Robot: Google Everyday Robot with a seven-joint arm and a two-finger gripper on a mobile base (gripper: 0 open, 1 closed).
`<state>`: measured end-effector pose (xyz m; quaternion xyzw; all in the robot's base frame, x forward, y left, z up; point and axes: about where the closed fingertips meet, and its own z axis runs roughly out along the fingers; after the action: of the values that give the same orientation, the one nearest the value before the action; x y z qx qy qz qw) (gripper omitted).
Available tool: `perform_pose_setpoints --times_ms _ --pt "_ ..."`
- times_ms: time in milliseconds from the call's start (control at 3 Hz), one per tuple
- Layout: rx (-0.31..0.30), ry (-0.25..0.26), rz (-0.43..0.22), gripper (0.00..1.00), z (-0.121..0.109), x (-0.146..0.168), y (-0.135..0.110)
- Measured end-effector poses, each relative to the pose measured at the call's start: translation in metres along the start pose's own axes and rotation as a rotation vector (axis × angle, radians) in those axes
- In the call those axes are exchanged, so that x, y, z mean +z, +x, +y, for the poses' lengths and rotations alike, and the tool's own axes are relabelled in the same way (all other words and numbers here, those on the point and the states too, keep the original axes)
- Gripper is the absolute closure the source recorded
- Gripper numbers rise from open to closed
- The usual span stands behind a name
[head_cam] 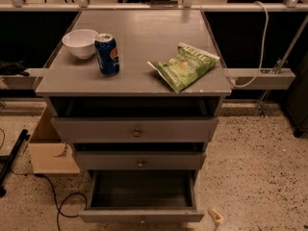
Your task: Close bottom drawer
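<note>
Gripper (216, 217): pale tip at the bottom edge, just right of the bottom drawer's front; whether apart or together, cannot tell.
Bottom drawer (141, 215): lowest of three, pulled far out.
Cabinet top (144, 32): blue can (107, 54), white bowl (80, 43), green chip bag (184, 65).

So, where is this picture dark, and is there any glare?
Camera view: inside the bottom drawer it is deeply shadowed; the tabletop has a soft sheen at its far end; the gripper, low right beside the drawer front, looks pale.
</note>
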<state>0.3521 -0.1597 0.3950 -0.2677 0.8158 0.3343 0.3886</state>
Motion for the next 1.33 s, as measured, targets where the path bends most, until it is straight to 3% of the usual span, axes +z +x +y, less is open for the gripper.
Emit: perform_pose_setpoints --times_ms 667,1333 --pt "0.058 -0.039 0.106 0.00 0.033 0.052 0.065" --pt "0.047 -0.026 0.105 0.00 0.036 0.052 0.067"
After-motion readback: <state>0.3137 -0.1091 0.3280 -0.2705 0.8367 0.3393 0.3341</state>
